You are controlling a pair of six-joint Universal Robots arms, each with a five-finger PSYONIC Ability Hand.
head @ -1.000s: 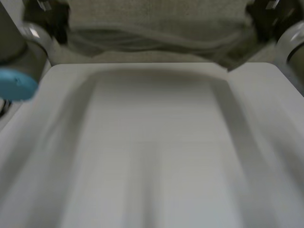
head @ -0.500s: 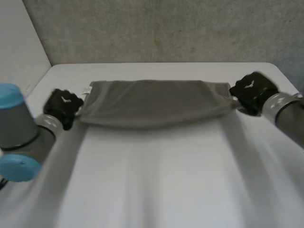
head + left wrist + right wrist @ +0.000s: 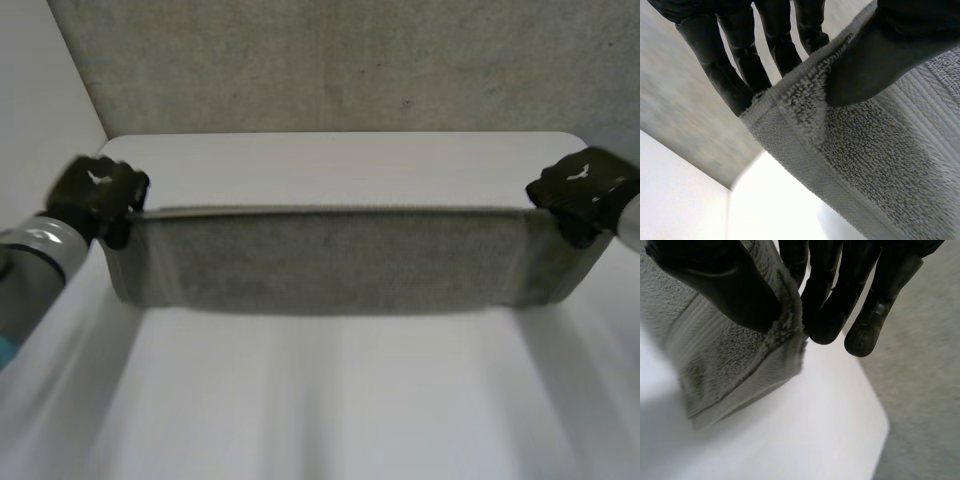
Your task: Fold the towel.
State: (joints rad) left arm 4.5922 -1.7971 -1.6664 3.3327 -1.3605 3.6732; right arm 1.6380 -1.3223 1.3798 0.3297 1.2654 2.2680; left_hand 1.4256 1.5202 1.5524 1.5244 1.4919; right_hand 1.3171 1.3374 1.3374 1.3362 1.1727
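Note:
A grey terry towel (image 3: 340, 262) hangs stretched across the table between both hands, its top edge taut and its lower edge sagging just above the tabletop. My left hand (image 3: 98, 196) is shut on the towel's upper left corner; in the left wrist view the thumb (image 3: 875, 55) presses the towel (image 3: 880, 165) against the fingers (image 3: 740, 65). My right hand (image 3: 580, 190) is shut on the upper right corner; in the right wrist view the thumb (image 3: 720, 280) pinches the towel (image 3: 725, 355) against the fingers (image 3: 835, 285).
The white table (image 3: 330, 400) spreads below the towel toward the near side. A grey wall (image 3: 340, 60) rises behind the table's far edge, and a white wall (image 3: 35, 110) stands at the left.
The towel was held high and far out a second ago. Both hands have since spread wider apart and drawn nearer with it, pulling it taut.

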